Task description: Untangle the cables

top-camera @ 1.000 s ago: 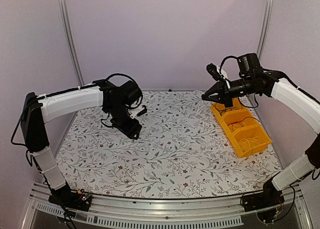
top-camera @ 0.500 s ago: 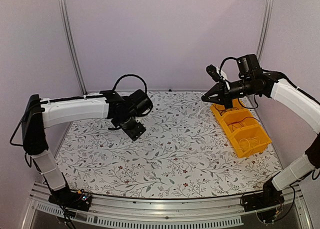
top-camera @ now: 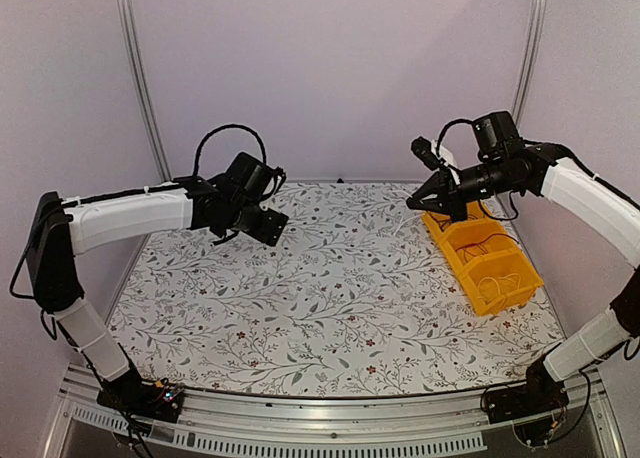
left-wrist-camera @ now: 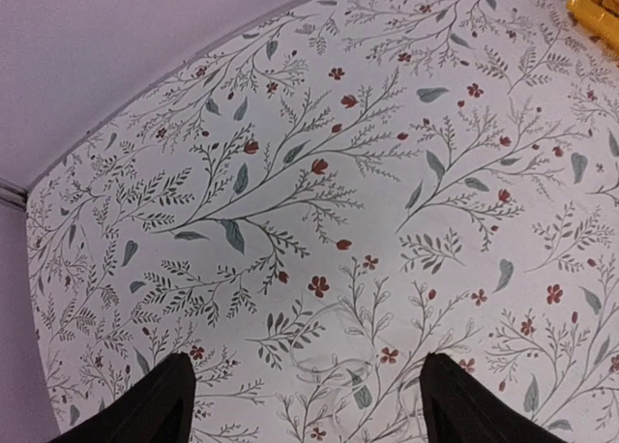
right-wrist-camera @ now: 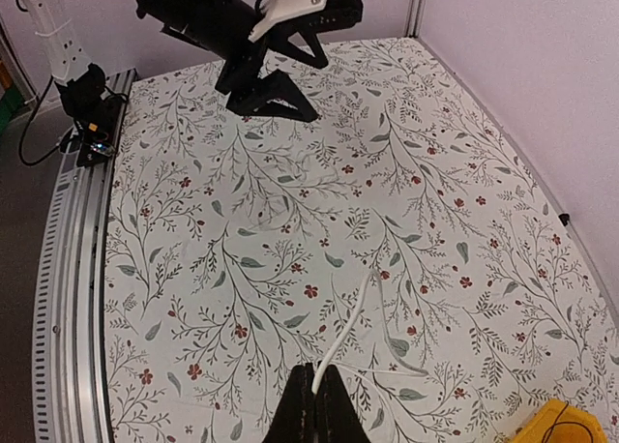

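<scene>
A thin white cable [right-wrist-camera: 353, 322] sticks up from my shut right gripper [right-wrist-camera: 314, 375], bends over and trails down to the right. That gripper [top-camera: 413, 203] hangs high beside the back end of the yellow bin [top-camera: 512, 296]. More thin cables [top-camera: 492, 244] lie coiled inside the bin. Another pale cable loop [left-wrist-camera: 360, 344] rests on the flowered cloth, below my left gripper [left-wrist-camera: 305, 380]. Its fingers [left-wrist-camera: 164, 404] stand wide apart and hold nothing. From above, the left gripper [top-camera: 264, 223] hovers over the back left of the table.
The flowered tablecloth [top-camera: 330, 308] covers the table up to the metal rail [top-camera: 300, 423] at the near edge. Purple walls and two upright posts [top-camera: 140, 88] close in the back. The bin's corner [left-wrist-camera: 595, 3] shows far right in the left wrist view.
My left arm has risen and swung toward the back left, and its jaws have opened wider. The right gripper has shifted only slightly, with the white cable in it throughout.
</scene>
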Robot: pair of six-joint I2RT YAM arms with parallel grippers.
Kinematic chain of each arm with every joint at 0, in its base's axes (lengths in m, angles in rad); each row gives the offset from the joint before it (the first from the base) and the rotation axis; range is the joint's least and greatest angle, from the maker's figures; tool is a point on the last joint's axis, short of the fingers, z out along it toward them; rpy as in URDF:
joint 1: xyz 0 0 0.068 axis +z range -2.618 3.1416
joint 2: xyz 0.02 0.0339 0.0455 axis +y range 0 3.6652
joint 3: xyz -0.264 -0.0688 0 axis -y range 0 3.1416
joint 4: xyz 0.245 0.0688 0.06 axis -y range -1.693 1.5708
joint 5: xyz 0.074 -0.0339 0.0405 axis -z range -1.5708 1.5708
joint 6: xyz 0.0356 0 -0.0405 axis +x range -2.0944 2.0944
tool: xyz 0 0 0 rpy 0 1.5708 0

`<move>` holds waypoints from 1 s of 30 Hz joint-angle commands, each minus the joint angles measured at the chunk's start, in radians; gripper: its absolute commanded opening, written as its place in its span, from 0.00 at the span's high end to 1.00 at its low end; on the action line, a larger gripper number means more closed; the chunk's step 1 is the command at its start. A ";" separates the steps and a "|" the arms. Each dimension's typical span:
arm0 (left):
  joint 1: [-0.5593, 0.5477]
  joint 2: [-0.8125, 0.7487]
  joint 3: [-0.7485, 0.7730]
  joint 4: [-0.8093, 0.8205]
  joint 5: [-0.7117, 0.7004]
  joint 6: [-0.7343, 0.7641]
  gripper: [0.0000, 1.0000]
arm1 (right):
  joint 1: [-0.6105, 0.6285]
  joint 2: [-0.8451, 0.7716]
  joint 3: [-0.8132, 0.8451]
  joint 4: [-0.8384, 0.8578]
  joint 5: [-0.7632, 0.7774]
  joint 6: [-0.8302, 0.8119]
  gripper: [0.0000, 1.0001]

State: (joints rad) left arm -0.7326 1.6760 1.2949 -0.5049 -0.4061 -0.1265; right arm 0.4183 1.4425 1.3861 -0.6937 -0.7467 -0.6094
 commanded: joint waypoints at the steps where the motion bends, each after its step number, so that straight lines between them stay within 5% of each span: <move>1: -0.002 -0.023 -0.019 0.182 0.106 0.036 0.18 | -0.012 -0.042 0.009 -0.118 0.149 -0.067 1.00; 6: 0.021 -0.055 -0.130 0.262 0.112 0.051 0.18 | -0.062 -0.084 0.058 -0.229 0.234 -0.126 1.00; 30: 0.022 -0.066 -0.141 0.226 0.034 0.110 0.18 | -0.246 -0.269 0.105 -0.472 0.638 -0.364 1.00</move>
State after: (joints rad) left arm -0.7231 1.6421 1.1614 -0.2951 -0.3599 -0.0284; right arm 0.1860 1.1778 1.5291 -1.1091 -0.2188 -0.9276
